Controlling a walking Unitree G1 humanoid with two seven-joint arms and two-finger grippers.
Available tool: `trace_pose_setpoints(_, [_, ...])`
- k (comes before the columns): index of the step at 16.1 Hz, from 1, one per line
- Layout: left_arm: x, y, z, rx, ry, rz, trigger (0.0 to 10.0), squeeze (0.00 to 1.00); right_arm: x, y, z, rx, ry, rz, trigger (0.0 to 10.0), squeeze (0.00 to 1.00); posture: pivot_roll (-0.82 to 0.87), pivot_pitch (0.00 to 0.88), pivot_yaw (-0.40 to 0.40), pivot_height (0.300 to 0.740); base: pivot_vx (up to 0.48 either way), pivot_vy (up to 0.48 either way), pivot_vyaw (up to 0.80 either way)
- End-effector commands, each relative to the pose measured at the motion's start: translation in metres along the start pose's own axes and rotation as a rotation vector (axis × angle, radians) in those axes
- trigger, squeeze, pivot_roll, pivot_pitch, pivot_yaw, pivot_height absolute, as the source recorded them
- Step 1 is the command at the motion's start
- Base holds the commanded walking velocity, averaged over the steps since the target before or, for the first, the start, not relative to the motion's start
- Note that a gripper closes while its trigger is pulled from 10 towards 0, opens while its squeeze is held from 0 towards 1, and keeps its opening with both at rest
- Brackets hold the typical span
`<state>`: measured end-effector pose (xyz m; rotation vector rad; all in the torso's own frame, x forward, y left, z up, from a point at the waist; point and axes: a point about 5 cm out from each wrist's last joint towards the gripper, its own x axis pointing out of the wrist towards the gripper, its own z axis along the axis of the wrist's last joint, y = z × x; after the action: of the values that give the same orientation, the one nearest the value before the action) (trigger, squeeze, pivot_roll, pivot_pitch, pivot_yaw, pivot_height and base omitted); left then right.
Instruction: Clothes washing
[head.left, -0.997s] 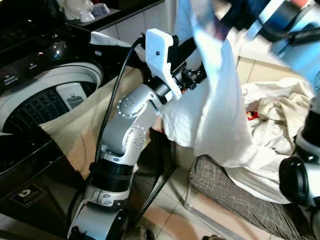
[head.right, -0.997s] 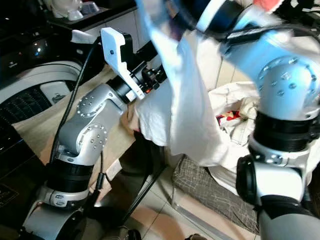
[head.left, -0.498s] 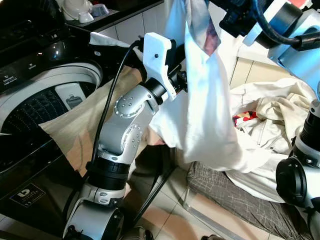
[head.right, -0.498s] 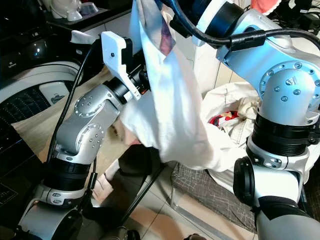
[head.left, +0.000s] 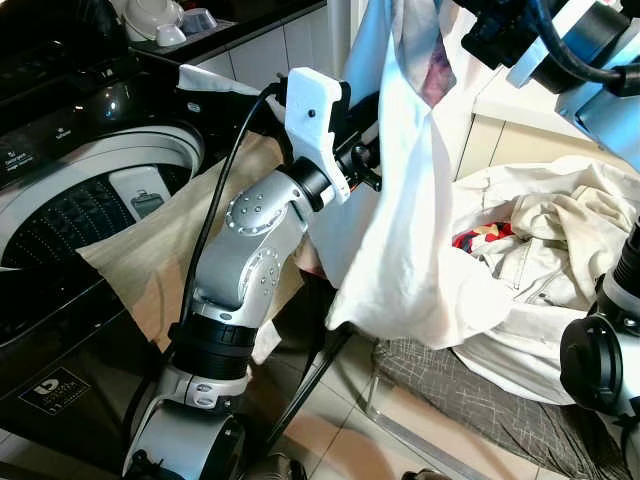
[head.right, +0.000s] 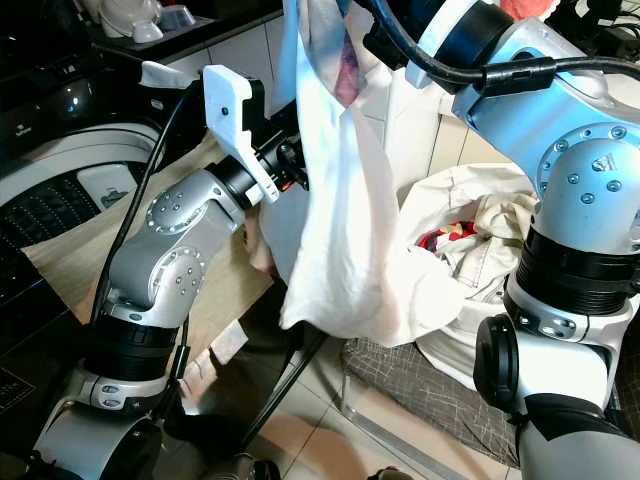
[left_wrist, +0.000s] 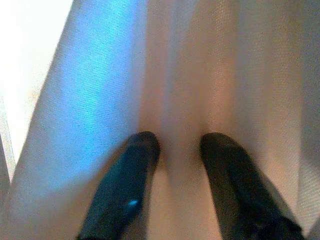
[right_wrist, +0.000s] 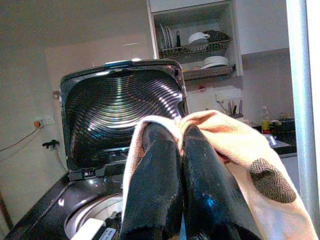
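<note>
Right wrist view: right tool (right_wrist: 181, 145) clamps one white garment (head.left: 410, 220); left tool (left_wrist: 177, 145) spread.

Washer left, laundry right.
A shirt (head.left: 410, 210) hangs between the washer (head.left: 95, 190) and the clothes pile (head.left: 540, 250).

right end effector (right_wrist: 179, 150) pinches white garment (right_wrist: 235, 150) before open washer lid (right_wrist: 120, 112).
</note>
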<state>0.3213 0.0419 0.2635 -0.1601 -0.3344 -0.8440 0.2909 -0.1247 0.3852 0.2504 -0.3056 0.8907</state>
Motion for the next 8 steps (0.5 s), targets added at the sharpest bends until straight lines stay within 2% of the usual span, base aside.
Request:
trace_pose_setpoints(1, [-0.004,0.008,-0.001,-0.012,0.008,0.035,0.0,0.00,-0.001,0.002,0.004,-0.013,-0.018,0.004,0.0,0.00,-0.09,0.000,0.086,0.740,0.000,0.000,0.00])
trace_pose_setpoints(3, [-0.006,0.016,0.002,-0.004,-0.005,0.077,0.0,0.00,-0.004,-0.001,0.005,-0.015,-0.019,-0.008,0.0,0.00,-0.09,0.000,0.083,0.740,0.000,0.000,0.00])
trace_pose_setpoints(5, [-0.008,0.030,0.008,0.015,-0.036,0.175,0.0,0.00,-0.012,-0.008,0.004,-0.022,-0.015,-0.052,0.0,0.00,-0.09,0.000,0.079,0.740,0.000,0.000,0.00])
trace_pose_setpoints(7, [-0.014,0.052,0.027,0.024,-0.137,0.307,0.0,0.00,-0.029,-0.024,-0.002,-0.033,0.006,-0.146,0.0,0.00,-0.09,0.000,0.082,0.740,0.000,0.000,0.00])
trace_pose_setpoints(8, [-0.016,0.056,0.031,0.027,-0.156,0.319,0.0,0.00,-0.033,-0.027,-0.003,-0.030,0.007,-0.167,0.0,0.00,-0.09,0.000,0.083,0.740,0.000,0.000,0.00])
